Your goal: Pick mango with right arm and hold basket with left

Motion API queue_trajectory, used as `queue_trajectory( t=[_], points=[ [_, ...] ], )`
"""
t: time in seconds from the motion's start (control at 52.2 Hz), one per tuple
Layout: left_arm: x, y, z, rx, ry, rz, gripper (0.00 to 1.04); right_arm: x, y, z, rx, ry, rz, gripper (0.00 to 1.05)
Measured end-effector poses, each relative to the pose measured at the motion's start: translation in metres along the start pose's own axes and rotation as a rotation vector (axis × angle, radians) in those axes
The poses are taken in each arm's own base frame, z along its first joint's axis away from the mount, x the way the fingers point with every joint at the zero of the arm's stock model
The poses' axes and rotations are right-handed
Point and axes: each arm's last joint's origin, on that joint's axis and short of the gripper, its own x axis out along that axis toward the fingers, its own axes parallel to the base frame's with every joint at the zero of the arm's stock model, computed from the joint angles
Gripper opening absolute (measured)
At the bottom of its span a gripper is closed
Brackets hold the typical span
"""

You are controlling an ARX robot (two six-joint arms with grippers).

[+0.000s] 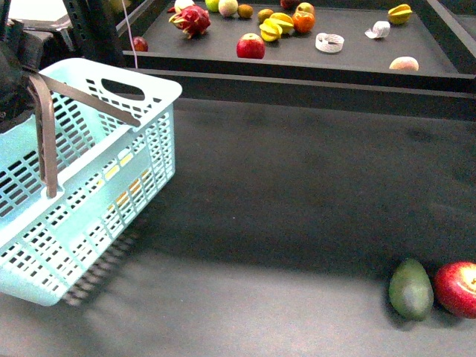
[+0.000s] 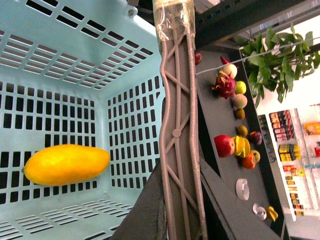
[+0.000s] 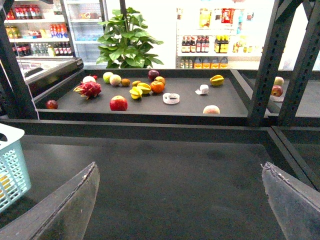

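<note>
The pale turquoise basket [image 1: 89, 186] hangs tilted at the left of the front view, lifted off the dark table. My left gripper [image 2: 172, 210] is shut on its grey-brown handle [image 2: 177, 130]; the gripper body shows at the far left edge [image 1: 11, 82]. The yellow-orange mango [image 2: 66, 164] lies inside the basket on its floor. It shows only faintly through the slots in the front view. My right gripper [image 3: 180, 180] is open and empty above the bare table, its fingers [image 3: 65, 210] spread wide. It is not in the front view.
A dark green avocado-shaped fruit [image 1: 410, 288] and a red apple [image 1: 457, 287] lie at the table's front right. A raised back shelf [image 1: 357, 56] holds a dragon fruit [image 1: 192, 20], a red apple [image 1: 251, 46], starfruits, oranges and tape rolls. Black frame posts [image 3: 267, 60] stand at the right.
</note>
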Motion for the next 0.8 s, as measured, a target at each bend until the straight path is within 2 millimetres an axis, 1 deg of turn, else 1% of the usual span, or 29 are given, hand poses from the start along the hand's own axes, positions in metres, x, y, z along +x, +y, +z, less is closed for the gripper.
queue_trajectory(
  t=[0.115,0.268,0.46,0.479,0.555,0.574,0.651,0.804],
  points=[
    [0.009,0.001,-0.001,-0.025,-0.023,0.024,0.12,0.0,0.0,0.0,0.0,0.0,0.0,0.97],
    [0.023,0.004,-0.006,-0.045,-0.035,0.053,0.12,0.0,0.0,0.0,0.0,0.0,0.0,0.97],
    [0.031,0.002,-0.007,-0.085,-0.05,0.06,0.12,0.0,0.0,0.0,0.0,0.0,0.0,0.97],
    [0.031,0.001,-0.007,-0.096,-0.044,0.058,0.14,0.0,0.0,0.0,0.0,0.0,0.0,0.97],
    [0.031,0.0,-0.008,-0.136,-0.003,0.034,0.29,0.0,0.0,0.0,0.0,0.0,0.0,0.97],
    [0.031,0.0,-0.008,-0.143,0.008,0.028,0.31,0.0,0.0,0.0,0.0,0.0,0.0,0.97],
    [0.031,-0.001,-0.009,-0.17,0.052,0.007,0.45,0.0,0.0,0.0,0.0,0.0,0.0,0.97],
    [0.035,-0.004,-0.001,-0.184,0.114,-0.045,0.72,0.0,0.0,0.0,0.0,0.0,0.0,0.97]
  ],
)
